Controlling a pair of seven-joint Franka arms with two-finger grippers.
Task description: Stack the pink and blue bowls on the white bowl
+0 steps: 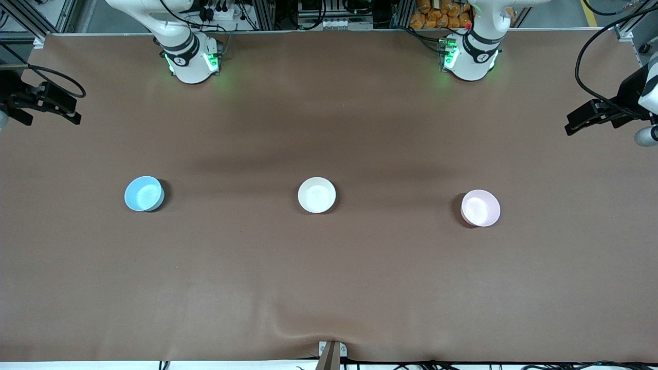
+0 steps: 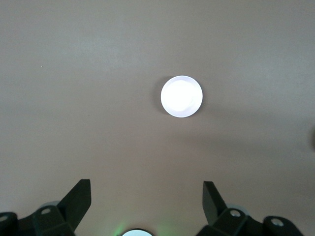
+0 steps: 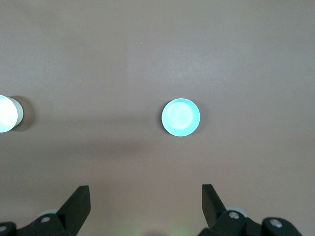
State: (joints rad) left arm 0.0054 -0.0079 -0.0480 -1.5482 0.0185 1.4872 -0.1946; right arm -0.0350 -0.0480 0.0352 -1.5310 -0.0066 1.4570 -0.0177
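Three small bowls stand apart in a row on the brown table (image 1: 329, 277). The blue bowl (image 1: 144, 193) (image 3: 180, 117) is toward the right arm's end, the white bowl (image 1: 316, 195) (image 3: 6, 114) is in the middle, and the pink bowl (image 1: 480, 207) (image 2: 181, 96) is toward the left arm's end. My right gripper (image 1: 78, 116) (image 3: 145, 188) hangs open high over the right arm's end, well above the blue bowl. High over the other end, above the pink bowl, my left gripper (image 1: 571, 122) (image 2: 146, 184) is open too. Neither holds anything.
The two arm bases (image 1: 191, 59) (image 1: 470, 56) stand at the table's edge farthest from the front camera. A small bracket (image 1: 331, 352) sits at the edge nearest the camera. The brown cover has a slight wrinkle there.
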